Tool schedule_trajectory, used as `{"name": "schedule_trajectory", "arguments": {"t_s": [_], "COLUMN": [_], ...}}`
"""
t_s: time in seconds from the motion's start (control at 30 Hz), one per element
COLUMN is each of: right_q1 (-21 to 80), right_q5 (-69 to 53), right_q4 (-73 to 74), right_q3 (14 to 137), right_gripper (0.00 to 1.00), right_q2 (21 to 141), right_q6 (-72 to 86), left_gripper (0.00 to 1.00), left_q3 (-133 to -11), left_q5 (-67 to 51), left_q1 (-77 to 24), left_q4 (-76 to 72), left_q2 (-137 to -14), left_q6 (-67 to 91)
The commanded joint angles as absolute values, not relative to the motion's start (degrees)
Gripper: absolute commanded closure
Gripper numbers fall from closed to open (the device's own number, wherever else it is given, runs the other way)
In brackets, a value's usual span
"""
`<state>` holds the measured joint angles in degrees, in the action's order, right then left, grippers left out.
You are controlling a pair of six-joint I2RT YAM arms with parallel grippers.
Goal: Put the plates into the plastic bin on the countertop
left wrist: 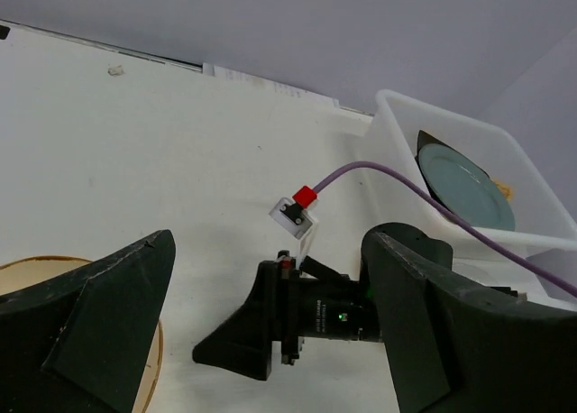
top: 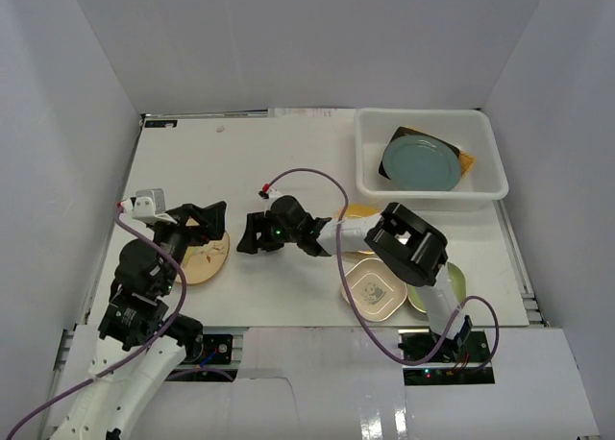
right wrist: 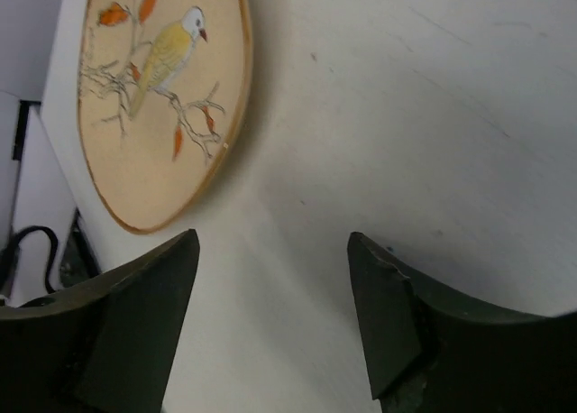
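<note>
Left gripper hangs wide open and empty at the far edge of the tan oval plate, which shows a yellow bird on a branch; the right gripper, less widely open and also empty, sits low over the countertop beside that plate. At back right the bin holds a teal plate atop a black-rimmed yellow one; a cream square dish lies under the right arm.
</note>
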<state>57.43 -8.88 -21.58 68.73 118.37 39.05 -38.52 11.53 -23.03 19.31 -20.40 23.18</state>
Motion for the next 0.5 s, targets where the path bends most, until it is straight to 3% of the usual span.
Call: {"name": "schedule_trajectory", "arguments": {"t_s": [0.0, 0.07, 0.2, 0.33, 0.37, 0.47], "right_q1": [59.1, 60.1, 61.3, 61.6, 61.6, 61.5], "right_q5": [-13.0, -12.8, -7.7, -6.8, -6.7, -5.7], "right_q4": [-30.8, -31.3, -29.1, -28.8, -27.9, -28.5], "right_q3": [74.8, 77.9, 81.1, 83.2, 85.0, 83.3], "right_gripper": [0.25, 0.26, 0.42, 0.50, 0.57, 0.90], "right_q2": [121.9, 126.2, 131.6, 135.3, 135.7, 134.3], "right_q6": [48.3, 50.8, 52.7, 54.8, 54.8, 55.0], "left_gripper": [0.02, 0.02, 0.02, 0.02, 0.02, 0.02], "left_q3": [-38.2, -38.4, -38.6, -38.4, -38.3, -38.2], "left_q5": [11.3, 10.2, 9.1, 8.5, 8.4, 8.6], "left_q1": [-22.5, -22.2, -21.3, -19.7, -19.5, -19.5], "left_q4": [19.5, 19.5, 19.3, 19.2, 19.2, 19.2], "left_q2": [-23.2, -24.3, -25.0, -24.8, -24.7, -24.3], "left_q6": [23.4, 23.3, 24.0, 24.4, 24.4, 24.2]}}
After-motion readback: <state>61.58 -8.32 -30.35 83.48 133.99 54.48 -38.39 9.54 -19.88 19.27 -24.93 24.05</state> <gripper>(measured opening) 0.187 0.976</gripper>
